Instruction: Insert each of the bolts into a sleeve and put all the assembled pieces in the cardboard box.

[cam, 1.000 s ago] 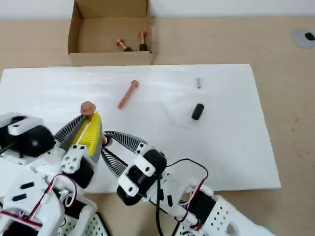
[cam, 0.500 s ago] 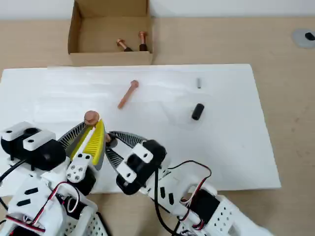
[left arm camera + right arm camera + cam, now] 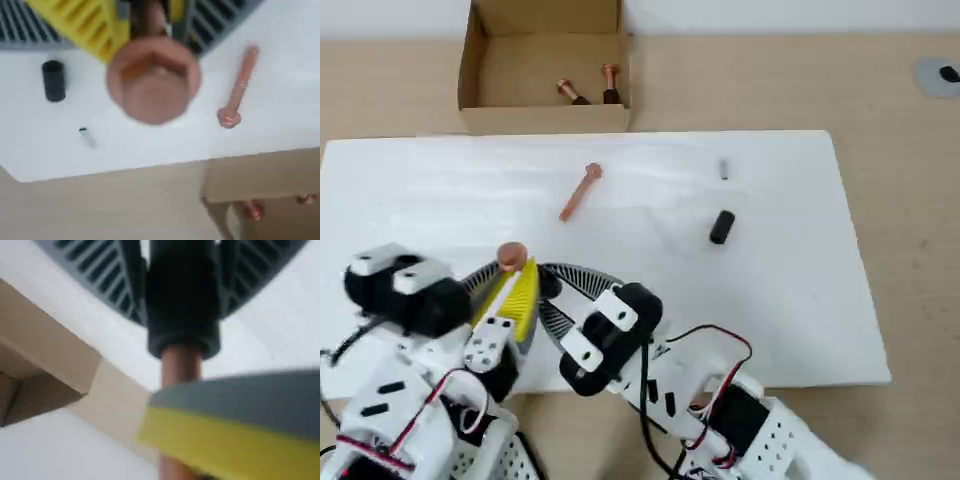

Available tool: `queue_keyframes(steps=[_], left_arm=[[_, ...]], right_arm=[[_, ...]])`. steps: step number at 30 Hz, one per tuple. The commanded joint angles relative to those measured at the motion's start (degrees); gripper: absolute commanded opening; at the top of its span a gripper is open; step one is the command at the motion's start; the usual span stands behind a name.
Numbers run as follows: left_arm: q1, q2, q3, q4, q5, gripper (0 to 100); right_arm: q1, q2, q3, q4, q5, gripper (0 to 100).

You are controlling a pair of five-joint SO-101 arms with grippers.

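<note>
My left gripper (image 3: 516, 270), with one yellow finger, is shut on a copper bolt (image 3: 511, 256) near the white board's front left; its wide head (image 3: 152, 80) faces the left wrist camera. My right gripper (image 3: 549, 286) is shut on a black sleeve (image 3: 182, 300), and the bolt's shaft (image 3: 180, 365) meets the sleeve's open end. A loose bolt (image 3: 580, 191) lies mid-board and a loose black sleeve (image 3: 721, 226) to its right. The cardboard box (image 3: 470, 70) at the back holds two assembled pieces (image 3: 570, 92) (image 3: 610, 85).
A white board (image 3: 790, 310) covers the wooden table. A small grey pin (image 3: 724, 169) lies behind the loose sleeve. Both arm bases crowd the front edge. A light grey disc (image 3: 942, 75) sits at the far right of the table.
My left gripper has carried the bolt toward the front and slightly right, closer to the sleeve in my right gripper. The right gripper shifted a little. Loose parts have not moved.
</note>
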Motion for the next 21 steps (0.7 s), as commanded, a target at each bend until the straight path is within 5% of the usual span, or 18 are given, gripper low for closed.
queue_keyframes(steps=[1,11,21], left_arm=[[0.0,-0.13,-0.09,1.93,-2.99,1],[0.0,-0.13,-0.53,3.34,-3.16,2],[-0.62,0.22,-7.82,13.63,-5.36,11]], right_arm=[[1.54,-1.19,-5.41,-0.18,-0.62,0.9],[1.54,-1.19,-5.41,0.09,-0.62,0.9],[3.3,-1.19,-8.22,1.67,-0.53,0.9]])
